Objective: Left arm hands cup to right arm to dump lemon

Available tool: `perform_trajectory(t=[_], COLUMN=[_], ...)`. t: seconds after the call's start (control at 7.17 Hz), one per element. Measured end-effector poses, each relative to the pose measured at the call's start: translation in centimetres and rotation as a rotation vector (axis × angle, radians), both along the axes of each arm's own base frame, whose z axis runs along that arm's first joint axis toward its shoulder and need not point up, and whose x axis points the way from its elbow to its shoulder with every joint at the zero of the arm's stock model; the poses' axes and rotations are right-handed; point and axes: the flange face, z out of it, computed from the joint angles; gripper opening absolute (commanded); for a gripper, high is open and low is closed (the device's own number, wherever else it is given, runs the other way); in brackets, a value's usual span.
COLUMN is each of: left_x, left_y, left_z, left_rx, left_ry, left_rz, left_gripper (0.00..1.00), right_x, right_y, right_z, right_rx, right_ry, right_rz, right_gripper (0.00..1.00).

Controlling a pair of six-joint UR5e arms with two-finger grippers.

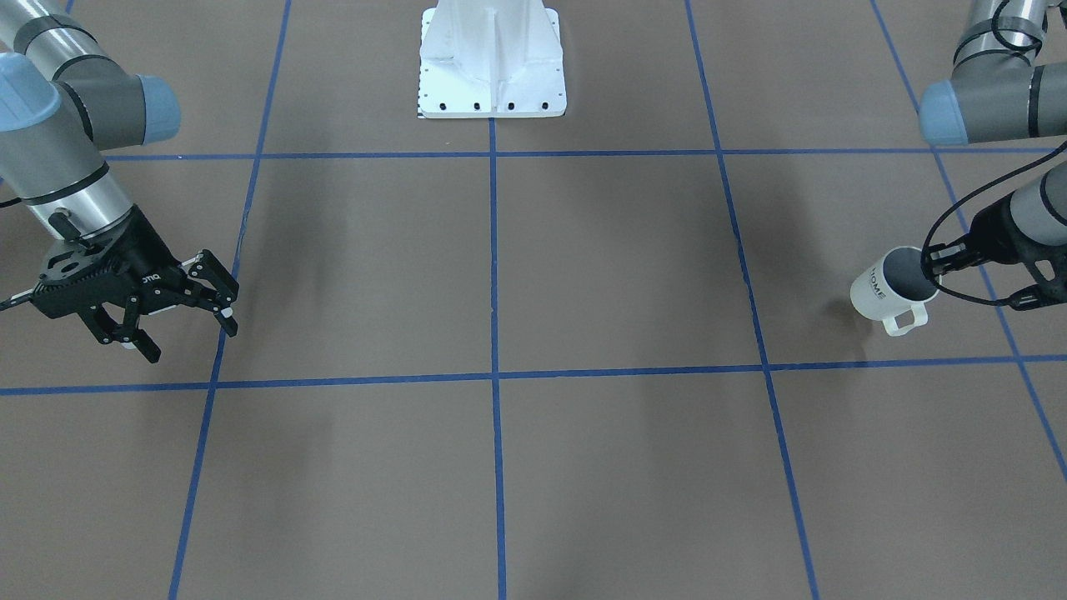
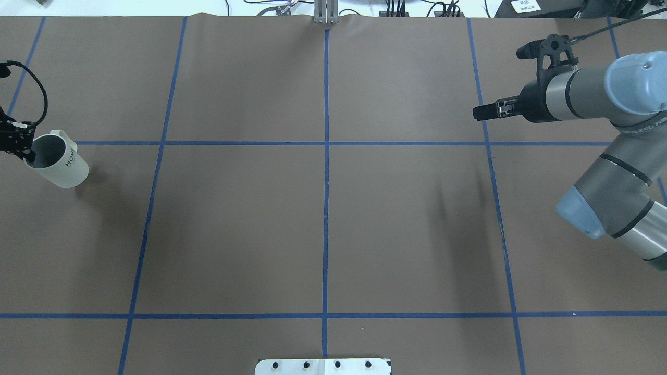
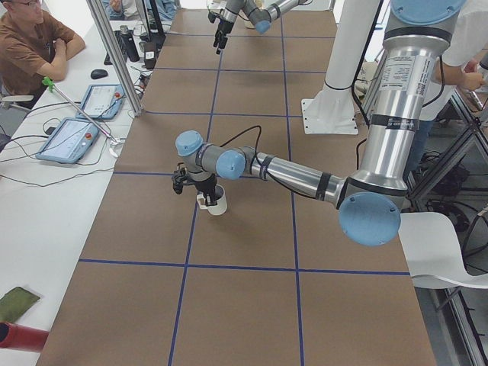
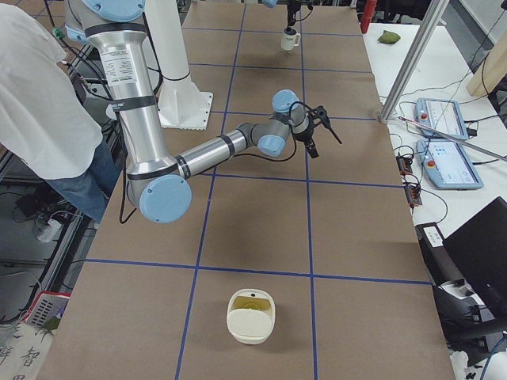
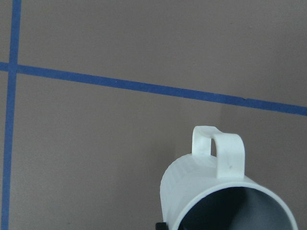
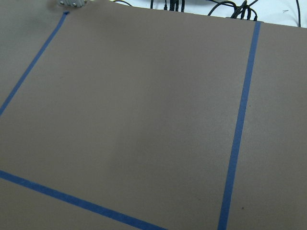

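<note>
Cup (image 1: 880,297) white, cylindrical, squarish handle | left claw (image 1: 930,265) gripping rim

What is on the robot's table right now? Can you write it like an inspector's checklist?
Surface: brown table marked with a blue tape grid.
Job's things: cup tilted, held at its rim; lemon: nothing seen, the cup's bottom is hidden.
Clutter: white bowl near the table's end on the robot's right, something yellowish inside, too small to name.
Grippers: left gripper shut on the cup; right gripper open, empty, far across the table from it.
Cables: black cable looped at the left wrist.
Surroundings: white pedestal, tablets on a side bench, a seated person.
</note>
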Motion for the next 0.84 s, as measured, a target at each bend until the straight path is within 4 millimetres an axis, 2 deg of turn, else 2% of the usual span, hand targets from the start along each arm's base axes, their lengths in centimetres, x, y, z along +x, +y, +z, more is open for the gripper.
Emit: perform_trajectory(t=[0.14, 0.28, 0.7, 0.84], left_x=[0.7, 1.2, 1.4, 0.9], left_y=[0.2, 0.3, 0.4, 0.7], left_z=[0.3, 0.5, -0.1, -1.6], left_rx=[-0.003, -0.004, 0.015, 0.045], left_ry=[-0.002, -0.002, 0.003, 0.016], left_rz=[0.013, 0.022, 0.033, 0.028], left_gripper=[0.3, 0.99, 1.0, 1.0], right_x=[0.0, 0.1, 1.5, 3.5], right_y=[0.1, 0.1, 0.0, -0.4], right_z=[0.2, 0.3, 0.9, 1.6], right_rx=[-0.006, -0.015, -0.049, -0.093], right_ry=[-0.001, -0.004, -0.019, -0.023], right_rz=[-0.007, -0.018, -0.041, -0.046], right_gripper=[1.0, 1.0, 1.0, 1.0])
